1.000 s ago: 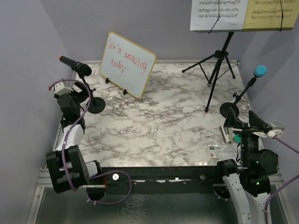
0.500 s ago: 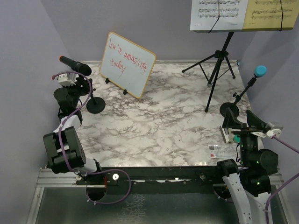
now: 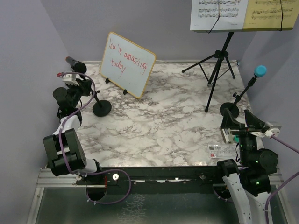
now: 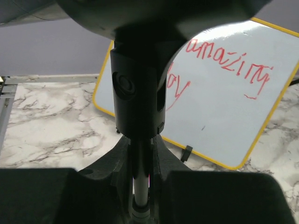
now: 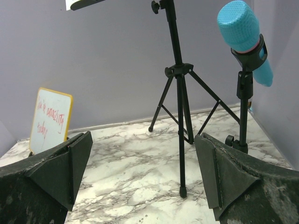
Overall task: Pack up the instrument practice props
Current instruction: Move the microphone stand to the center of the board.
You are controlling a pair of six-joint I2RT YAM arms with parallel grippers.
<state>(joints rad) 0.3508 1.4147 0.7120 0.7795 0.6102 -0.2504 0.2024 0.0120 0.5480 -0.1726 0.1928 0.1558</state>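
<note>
The whiteboard stands near the table's far edge, the music desk in its far-right corner, the left mic holder and right mic holder by its side edges.

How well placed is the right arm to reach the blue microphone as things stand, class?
Probably well placed. The right gripper is open and faces the blue microphone, which stands on its holder just ahead to the right. Nothing lies between them; the tripod stands clear to the left.

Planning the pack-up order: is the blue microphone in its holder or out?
In. The blue microphone sits clipped in its holder atop the upright stem.
</note>
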